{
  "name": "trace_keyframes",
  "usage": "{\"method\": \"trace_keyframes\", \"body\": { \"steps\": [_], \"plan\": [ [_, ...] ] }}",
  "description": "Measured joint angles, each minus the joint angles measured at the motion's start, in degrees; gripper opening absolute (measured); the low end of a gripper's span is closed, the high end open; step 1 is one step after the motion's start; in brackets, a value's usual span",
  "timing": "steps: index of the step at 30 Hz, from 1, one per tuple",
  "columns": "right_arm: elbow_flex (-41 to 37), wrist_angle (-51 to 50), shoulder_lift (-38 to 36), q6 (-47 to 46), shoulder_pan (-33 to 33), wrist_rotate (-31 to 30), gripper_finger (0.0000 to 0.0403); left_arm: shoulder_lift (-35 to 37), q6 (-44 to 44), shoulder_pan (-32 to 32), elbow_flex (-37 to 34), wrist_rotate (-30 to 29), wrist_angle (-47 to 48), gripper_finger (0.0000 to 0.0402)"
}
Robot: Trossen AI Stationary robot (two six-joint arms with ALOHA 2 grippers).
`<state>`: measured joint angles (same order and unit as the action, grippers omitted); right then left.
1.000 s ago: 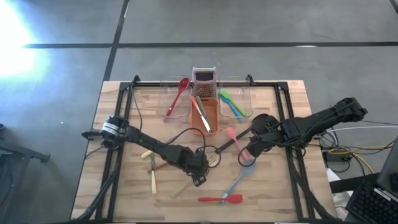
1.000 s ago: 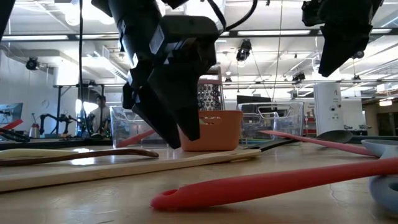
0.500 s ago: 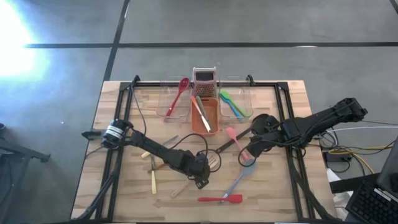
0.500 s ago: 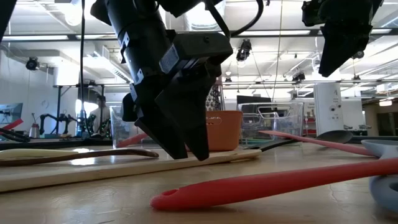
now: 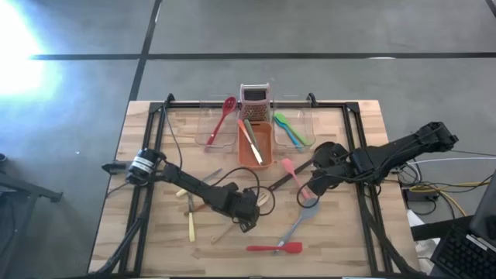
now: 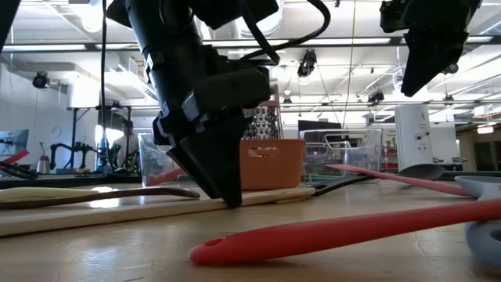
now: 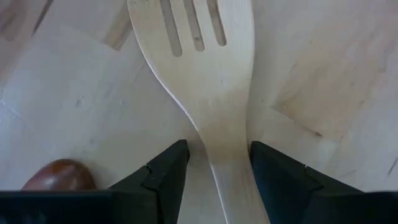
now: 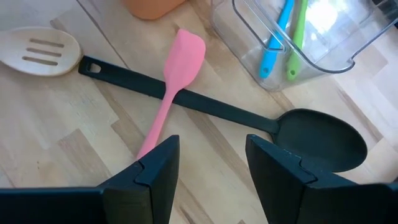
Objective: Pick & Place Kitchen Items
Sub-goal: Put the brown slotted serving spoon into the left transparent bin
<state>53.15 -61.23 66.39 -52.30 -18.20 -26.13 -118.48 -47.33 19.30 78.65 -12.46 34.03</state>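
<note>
Left gripper point(image 5: 246, 219) down at table centre — fingers point(image 7: 165, 171) straddle neck of wooden fork point(image 7: 205, 81); we cannot tell whether clenched or clear of wood. Fork flat on table point(image 5: 155, 232), slotted head beyond fingertips. Right gripper point(image 5: 308, 190) raised over pink spatula point(image 8: 171, 87) and black ladle point(image 8: 249, 118) — jaws apart, empty. We log spatula lying across ladle handle; blue spoon point(image 8: 278, 37) and green spoon point(image 8: 297, 38) inside clear tub point(image 8: 323, 56).
</note>
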Motion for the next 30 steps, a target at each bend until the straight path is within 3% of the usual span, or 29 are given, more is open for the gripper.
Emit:
{"method": "trace_keyframes", "body": {
  "steps": [15,18,23,30],
  "plan": [
    [0.00,-0.02,0.00,0.05,0.00,0.00,0.0178,0.00,-4.20,2.87,-0.09,-1.60,2.30,0.0175],
    [0.00,-0.04,0.00,0.05,0.00,0.00,0.0178,0.00,-4.22,2.89,-0.11,-1.75,2.70,0.0152],
    [0.00,-0.04,0.00,0.05,0.00,0.00,0.0178,0.05,-2.07,2.89,-0.20,-1.61,3.00,0.0081],
    [0.00,-0.04,0.00,0.29,0.00,0.00,0.0178,1.57,0.85,2.83,-0.37,-0.95,1.23,0.0076]
  ]
}}
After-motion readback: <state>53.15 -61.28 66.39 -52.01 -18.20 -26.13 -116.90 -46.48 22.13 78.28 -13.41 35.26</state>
